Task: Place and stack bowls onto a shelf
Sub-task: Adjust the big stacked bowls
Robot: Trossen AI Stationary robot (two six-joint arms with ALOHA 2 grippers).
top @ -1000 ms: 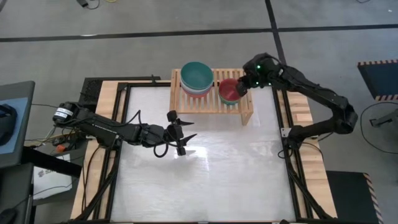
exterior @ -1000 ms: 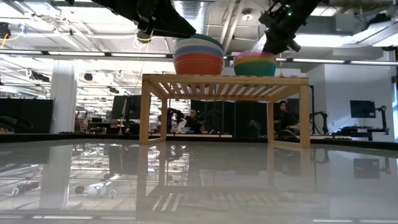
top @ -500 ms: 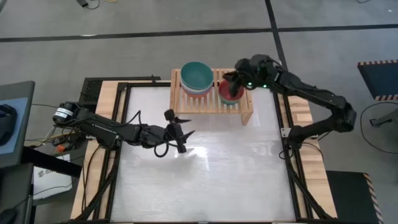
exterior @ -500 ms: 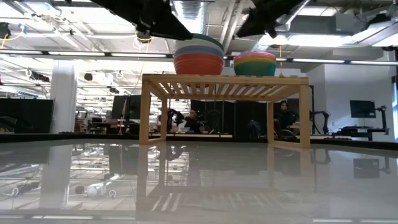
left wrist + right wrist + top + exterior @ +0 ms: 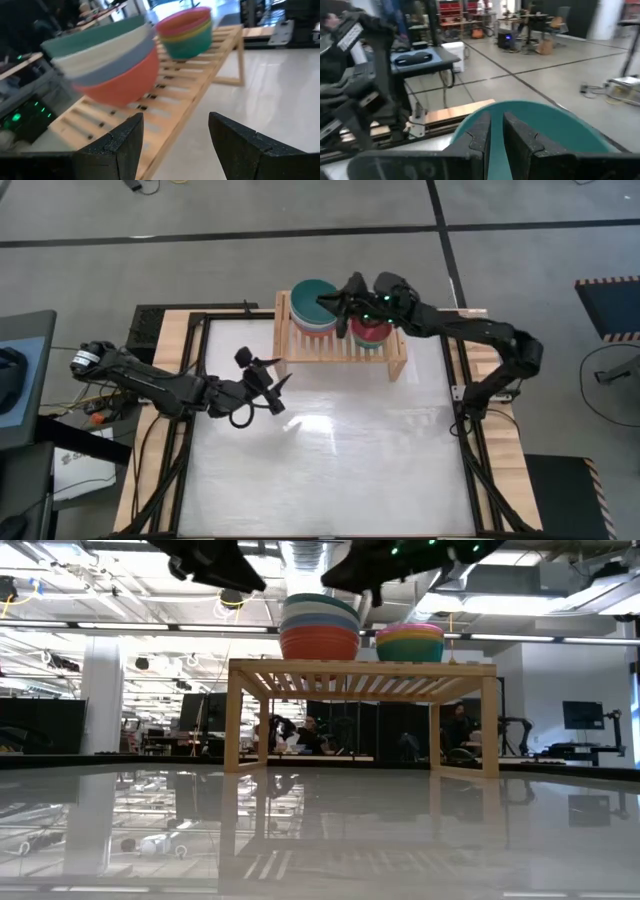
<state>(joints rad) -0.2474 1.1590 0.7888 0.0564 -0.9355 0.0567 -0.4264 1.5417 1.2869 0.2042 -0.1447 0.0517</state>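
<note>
Two stacks of bowls stand on the slatted top of the light-wood shelf (image 5: pixel 340 352) (image 5: pixel 360 668). The left stack (image 5: pixel 313 302) (image 5: pixel 320 632) (image 5: pixel 112 65) is red at the bottom, then slate blue and white, with teal on top. The right stack (image 5: pixel 374 332) (image 5: pixel 410 642) (image 5: pixel 187 35) has a cyan bowl lowest and a pink one on top. My right gripper (image 5: pixel 335 308) (image 5: pixel 496 117) hovers above the shelf between the stacks, beside the teal bowl (image 5: pixel 540 125), its fingers only narrowly apart and holding nothing. My left gripper (image 5: pixel 262 375) (image 5: pixel 175 120) is open over the table, in front of the shelf's left part.
The glossy white table top (image 5: pixel 330 460) spreads in front of the shelf, framed by dark rails (image 5: pixel 200 380). The shelf stands at the table's far edge. Beyond it, the low view shows a room with desks and seated people (image 5: pixel 455 730).
My right gripper has come away from the right-hand rim of the right stack, risen slightly and swept toward the table's left, passing over that stack to a spot beside the teal bowl. My left gripper has drawn back toward the table's left. Both stacks have stayed put.
</note>
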